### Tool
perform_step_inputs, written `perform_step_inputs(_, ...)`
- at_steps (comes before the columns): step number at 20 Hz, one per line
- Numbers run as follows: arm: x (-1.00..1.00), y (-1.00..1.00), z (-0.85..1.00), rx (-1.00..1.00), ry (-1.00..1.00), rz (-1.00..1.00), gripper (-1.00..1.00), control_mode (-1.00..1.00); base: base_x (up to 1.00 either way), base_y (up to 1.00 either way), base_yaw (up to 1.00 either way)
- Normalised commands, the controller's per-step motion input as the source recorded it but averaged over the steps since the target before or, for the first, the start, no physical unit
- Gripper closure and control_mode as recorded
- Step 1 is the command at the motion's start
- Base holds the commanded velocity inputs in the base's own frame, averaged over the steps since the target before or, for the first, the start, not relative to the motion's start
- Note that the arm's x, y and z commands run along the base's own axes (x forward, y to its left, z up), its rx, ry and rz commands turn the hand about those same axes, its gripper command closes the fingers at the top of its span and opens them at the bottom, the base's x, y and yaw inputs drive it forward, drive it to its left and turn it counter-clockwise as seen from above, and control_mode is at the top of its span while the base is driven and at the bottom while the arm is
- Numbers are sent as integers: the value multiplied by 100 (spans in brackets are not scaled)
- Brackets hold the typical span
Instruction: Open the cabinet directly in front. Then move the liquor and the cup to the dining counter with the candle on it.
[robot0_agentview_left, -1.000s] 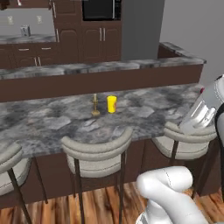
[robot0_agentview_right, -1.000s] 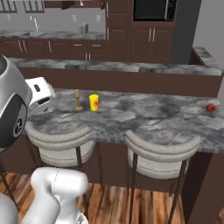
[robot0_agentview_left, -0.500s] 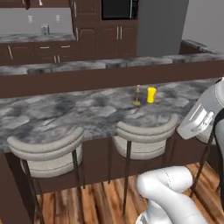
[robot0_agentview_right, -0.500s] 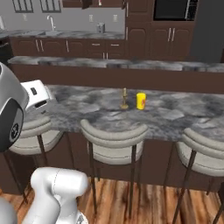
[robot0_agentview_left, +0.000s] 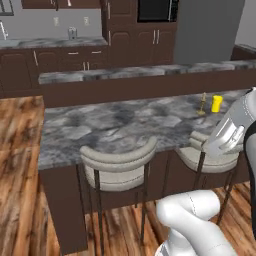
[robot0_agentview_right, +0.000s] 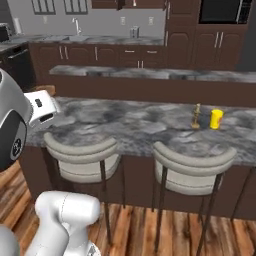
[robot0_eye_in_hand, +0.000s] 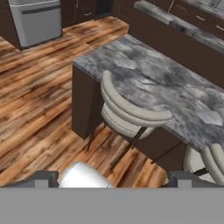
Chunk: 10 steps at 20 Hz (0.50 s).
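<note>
The gripper (robot0_eye_in_hand: 112, 177) hangs with its jaws spread wide and nothing between them, above the wood floor (robot0_eye_in_hand: 39, 109) beside a grey stool (robot0_eye_in_hand: 131, 114) at the end of the dining counter (robot0_eye_in_hand: 175, 94). Farther along that marbled top, the yellow cup (robot0_agentview_right: 216, 119) stands just beside the brass candle (robot0_agentview_right: 196, 116), apart from it. Dark cabinets (robot0_agentview_right: 125, 55) line the far wall.

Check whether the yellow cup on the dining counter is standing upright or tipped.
Upright: the cup stands on its base on the dining counter, beside the candle, apart from it.
</note>
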Motion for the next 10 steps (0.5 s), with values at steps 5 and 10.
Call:
perform_step_inputs(5,0,0,0,0,0,0,-100,100,0,100,0)
perform_step_inputs(10,0,0,0,0,0,0,-100,100,0,100,0)
